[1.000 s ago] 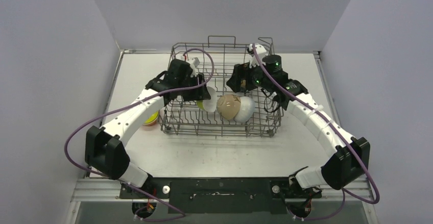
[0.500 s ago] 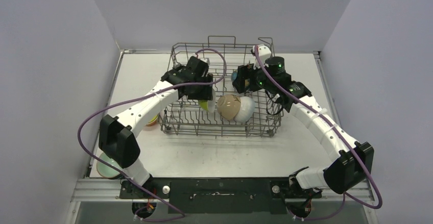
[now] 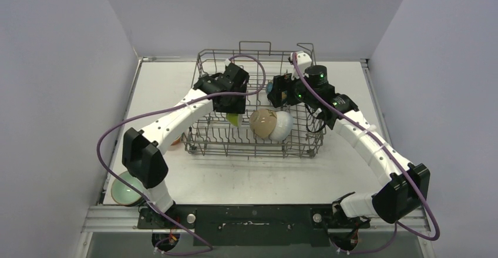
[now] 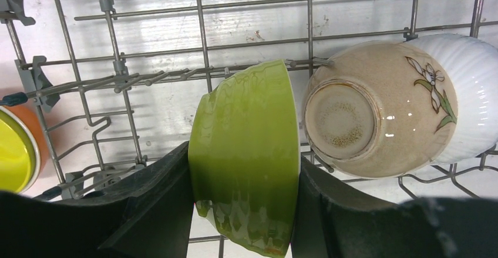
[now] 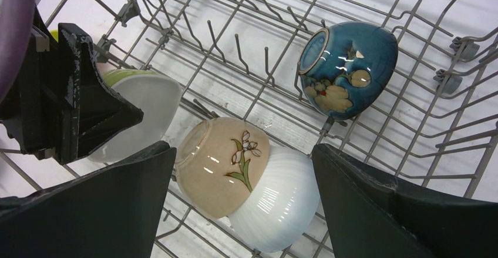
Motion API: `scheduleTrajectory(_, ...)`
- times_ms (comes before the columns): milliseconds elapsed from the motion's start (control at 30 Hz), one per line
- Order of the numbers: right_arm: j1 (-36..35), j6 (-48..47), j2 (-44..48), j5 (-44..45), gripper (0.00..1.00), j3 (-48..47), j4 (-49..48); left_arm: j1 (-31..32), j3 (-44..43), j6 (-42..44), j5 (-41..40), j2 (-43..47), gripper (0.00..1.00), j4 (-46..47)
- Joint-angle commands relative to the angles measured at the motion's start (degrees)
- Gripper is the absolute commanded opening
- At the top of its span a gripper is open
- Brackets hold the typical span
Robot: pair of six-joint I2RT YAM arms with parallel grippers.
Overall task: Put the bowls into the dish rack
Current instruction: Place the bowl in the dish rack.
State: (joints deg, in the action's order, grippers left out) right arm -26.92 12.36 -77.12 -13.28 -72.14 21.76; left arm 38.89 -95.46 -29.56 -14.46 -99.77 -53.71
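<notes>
**Top external view**
- Dish rack (image 3: 252,151): grey wire basket, on the far middle of the worktop (image 3: 252,178).
- Left end effector (image 3: 232,116): reaches into the left half of the rack and grasps the lime bowl (image 3: 234,119), which is on edge.
- Right end effector (image 3: 276,93): over the far right part of the rack; its state is not clear from here.
- Beige bowl (image 3: 262,123) and white ribbed bowl (image 3: 284,126): inside the rack at near centre, touching each other, just right of the lime bowl.
- Pale green bowl (image 3: 123,188): on the worktop at the near left, well apart from the rack and partly behind the left arm.

**Left wrist view**
- Left end effector (image 4: 244,202): clenched on the lime bowl (image 4: 246,152), one finger (image 4: 158,205) on each side of it.
- Beige bowl (image 4: 376,117): lying on its side with its foot ring towards the camera, flower motif on its wall, resting against the white ribbed bowl (image 4: 473,87).
- Yellow bowl (image 4: 10,158): nested in an orange bowl (image 4: 32,126), outside the rack wires.

**Right wrist view**
- Right end effector (image 5: 244,148): released, jaws wide apart, nothing between them; it hangs above the beige bowl (image 5: 223,164).
- White ribbed bowl (image 5: 276,211): under and beside the beige one.
- Dark blue bowl (image 5: 346,70): on its side among the tines, apart from the pair.
- Lime bowl (image 5: 141,111): white inside showing, held by the left end effector (image 5: 70,102).
</notes>
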Motion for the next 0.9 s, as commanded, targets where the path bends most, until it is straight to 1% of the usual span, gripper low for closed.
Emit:
scheduleTrajectory(0, 0.47, -0.85, 1.54, 0.89, 0.9, 0.14, -0.88, 0.92, -3.67, 0.03, -2.52, -1.23, 0.0, -2.68)
scheduleTrajectory(167, 0.51, -1.02, 1.69, 0.89, 0.9, 0.19, -0.57, 2.08, -5.21, -0.08, -2.22, -3.57, 0.0, -3.48)
scheduleTrajectory(300, 0.58, -1.02, 1.84, 0.89, 0.9, 0.25, -0.41, 2.78, -8.55, -0.38, -4.21, -6.21, 0.0, -6.23)
scheduleTrajectory(633, 1.16, -1.55, 2.33, 0.91, 0.9, 0.2, 0.13, 7.2, -22.54, -1.73, -18.47, -15.46, 0.0, -20.4)
scheduleTrajectory(867, 1.44, -1.72, 2.37, 0.45, 0.9, 0.3, 0.18, 7.38, -22.81, -2.63, -19.35, -14.73, 0.0, -20.34)
